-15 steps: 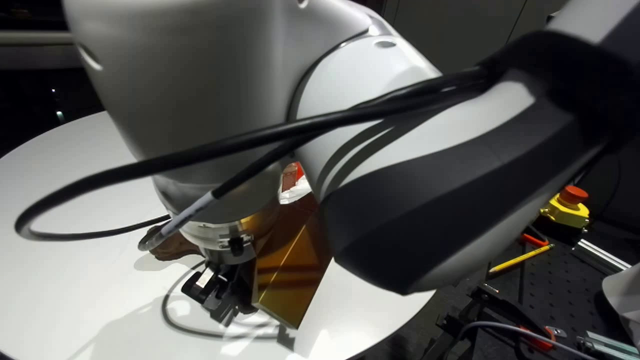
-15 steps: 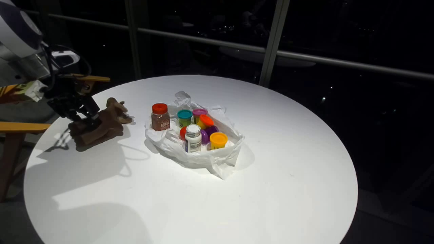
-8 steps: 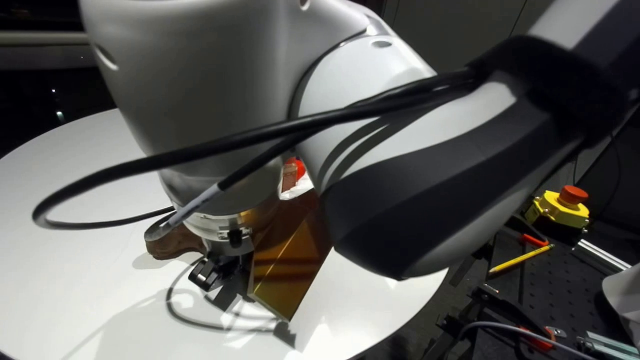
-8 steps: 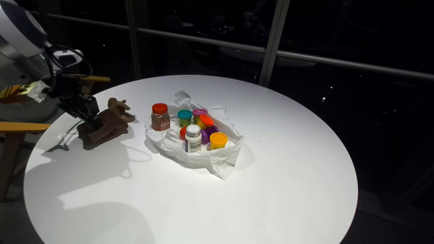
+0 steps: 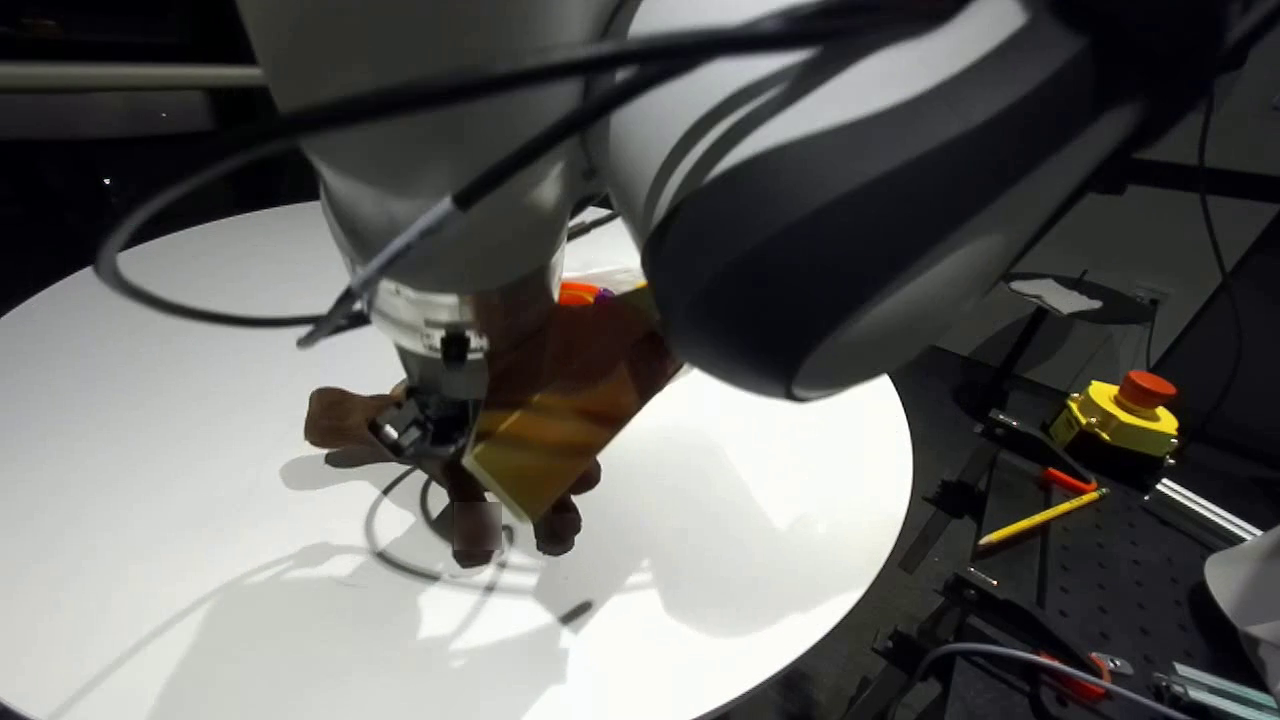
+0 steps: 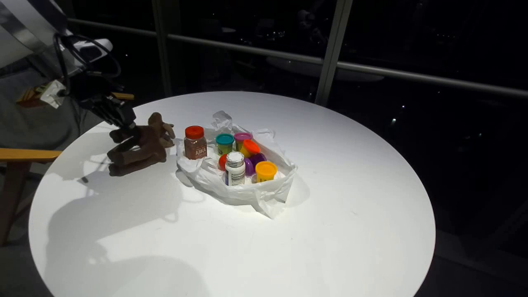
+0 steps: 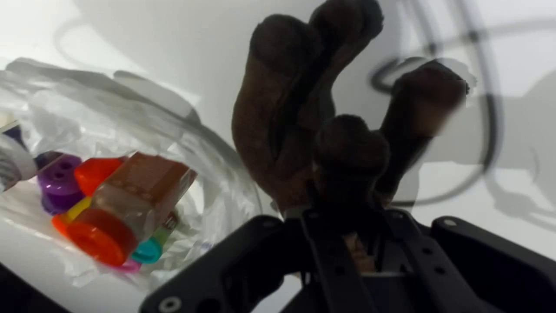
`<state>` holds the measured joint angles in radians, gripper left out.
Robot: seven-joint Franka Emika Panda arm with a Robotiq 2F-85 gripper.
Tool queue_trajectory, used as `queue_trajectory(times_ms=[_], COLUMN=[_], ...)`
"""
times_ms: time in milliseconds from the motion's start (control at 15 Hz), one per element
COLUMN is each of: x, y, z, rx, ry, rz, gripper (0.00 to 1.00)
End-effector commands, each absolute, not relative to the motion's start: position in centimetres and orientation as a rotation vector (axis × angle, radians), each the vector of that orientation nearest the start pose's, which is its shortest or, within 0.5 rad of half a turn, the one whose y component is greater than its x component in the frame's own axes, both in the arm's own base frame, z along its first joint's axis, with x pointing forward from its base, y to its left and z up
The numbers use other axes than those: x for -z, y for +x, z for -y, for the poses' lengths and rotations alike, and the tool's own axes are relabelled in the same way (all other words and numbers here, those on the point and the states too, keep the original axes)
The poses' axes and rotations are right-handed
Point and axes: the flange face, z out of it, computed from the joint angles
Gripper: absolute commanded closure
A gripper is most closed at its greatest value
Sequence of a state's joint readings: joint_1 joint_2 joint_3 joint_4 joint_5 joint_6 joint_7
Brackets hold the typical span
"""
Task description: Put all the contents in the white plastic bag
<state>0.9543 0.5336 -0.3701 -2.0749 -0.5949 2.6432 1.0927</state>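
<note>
Your end effector (image 7: 349,213) is pinching a limb of the brown plush toy (image 6: 152,142). You have the toy outside the white plastic bag (image 6: 214,187), near its rim, on the side of the red-lidded jar (image 6: 194,144). Inside the bag: that jar, the white bottle (image 6: 235,173), the yellow tub (image 6: 265,170) and other small tubs. The bag rests on the desk (image 6: 330,231).
</note>
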Motion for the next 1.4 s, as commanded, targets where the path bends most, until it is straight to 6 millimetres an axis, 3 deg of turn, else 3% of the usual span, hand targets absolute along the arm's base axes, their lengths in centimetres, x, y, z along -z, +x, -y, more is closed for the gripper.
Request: queue_trajectory(times_ms=[0,333,467,600,733,1000,1333], x=[-26.6,-35.7,-37.7,-37.9,-36.8,-31.7,-25.2], y=[48.7,49.5,50.0,50.7,51.6,53.1,53.7], z=[-31.4,-27.0,-24.8,-22.4,-20.0,-16.3,-14.9], rx=[0.843,1.114,1.155,1.149,1.123,0.998,0.867], ry=[-3.344,-3.285,-3.288,-3.308,-3.337,-3.41,-3.474], rz=[-0.096,-0.409,-0.522,-0.619,-0.686,-0.716,-0.671], gripper=[0.86,0.87,0.89,0.9,0.9,0.9,0.89])
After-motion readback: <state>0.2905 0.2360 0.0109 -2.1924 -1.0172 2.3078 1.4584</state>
